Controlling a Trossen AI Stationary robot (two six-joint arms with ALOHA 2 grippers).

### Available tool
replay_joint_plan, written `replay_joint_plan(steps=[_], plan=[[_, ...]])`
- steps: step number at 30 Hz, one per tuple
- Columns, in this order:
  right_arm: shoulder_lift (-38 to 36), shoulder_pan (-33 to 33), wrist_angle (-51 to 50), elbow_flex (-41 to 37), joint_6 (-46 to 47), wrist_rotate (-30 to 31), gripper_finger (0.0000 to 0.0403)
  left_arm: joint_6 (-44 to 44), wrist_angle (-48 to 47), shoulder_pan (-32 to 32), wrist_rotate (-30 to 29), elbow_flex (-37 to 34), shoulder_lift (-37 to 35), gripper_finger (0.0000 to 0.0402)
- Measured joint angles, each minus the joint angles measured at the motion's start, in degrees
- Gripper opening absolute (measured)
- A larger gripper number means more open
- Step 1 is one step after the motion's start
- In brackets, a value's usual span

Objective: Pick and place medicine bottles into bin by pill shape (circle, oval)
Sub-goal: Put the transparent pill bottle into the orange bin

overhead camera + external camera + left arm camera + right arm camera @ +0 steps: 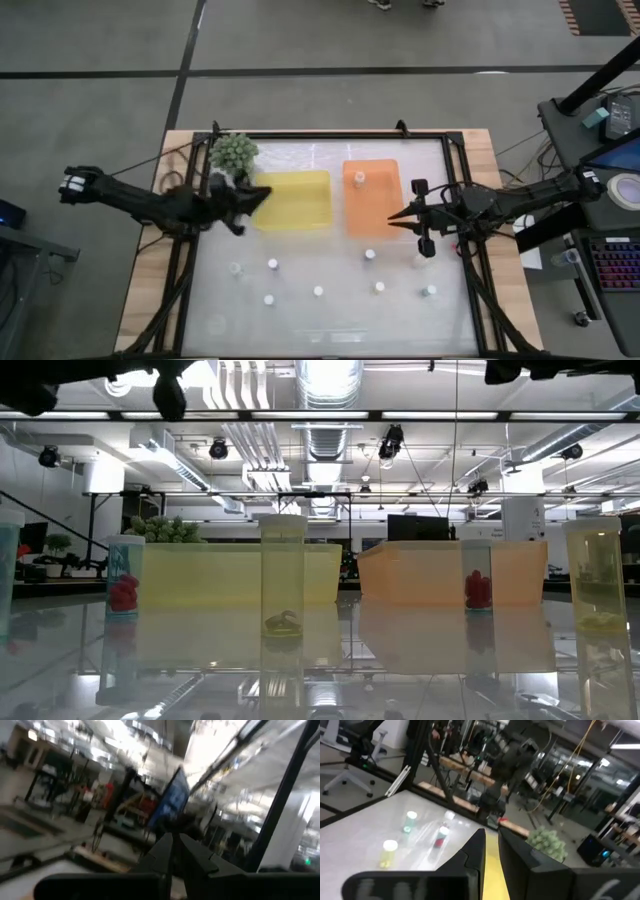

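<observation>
Nine medicine bottles (272, 264) — upright, caps up | one in orange bin (371, 196)

Green spiky plant (233, 152) beside table (330, 330) corner

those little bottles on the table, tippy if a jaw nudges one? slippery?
Likely tippy: each bottle stands tall and narrow on a small base. Probably light, since only a few pills sit at the bottom. The smooth clear wall and glossy table suggest it could slide, then roll once it is down.
</observation>
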Motion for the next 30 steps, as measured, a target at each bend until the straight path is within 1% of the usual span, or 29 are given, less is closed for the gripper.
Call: replay_joint_plan(steps=[4,10,14,20,23,26,28,30], plan=[[-3.4,0.0,0.0,-1.0,-1.1,0.0,0.0043,-2.7,-0.1,-1.0,0.1,4.8,5.3,0.0015],[-7.2,0.0,0.0,-3.9,-1.0,0.0,0.0043,-7.6,-11.8,-2.0,0.0,13.8,11.7,0.0015],[-10.9,0.0,0.0,-5.4,-1.4,0.0,0.0043,-12.7,-25.8,-2.0,0.0,21.7,14.8,0.0015],[-15.6,0.0,-0.9,-6.4,-0.9,0.0,0.0043,-22.3,-54.6,-2.1,0.7,36.8,19.6,0.0015],[-17.0,0.0,-3.0,-6.5,-0.8,0.0,0.0043,-28.3,-68.4,-2.1,3.7,44.0,22.8,0.0015],[-17.5,0.0,-3.4,-6.5,-0.5,0.0,0.0043,-35.3,-79.2,-2.1,8.4,49.7,25.8,0.0015],[-17.6,0.0,-3.3,-6.5,-0.3,0.0,0.0043,-40.6,-85.2,-2.1,13.4,52.2,27.8,0.0015],[-17.6,0.0,-3.1,-6.4,-0.4,0.0,0.0043,-45.6,-90.0,-2.6,20.3,53.2,29.6,0.0015]])
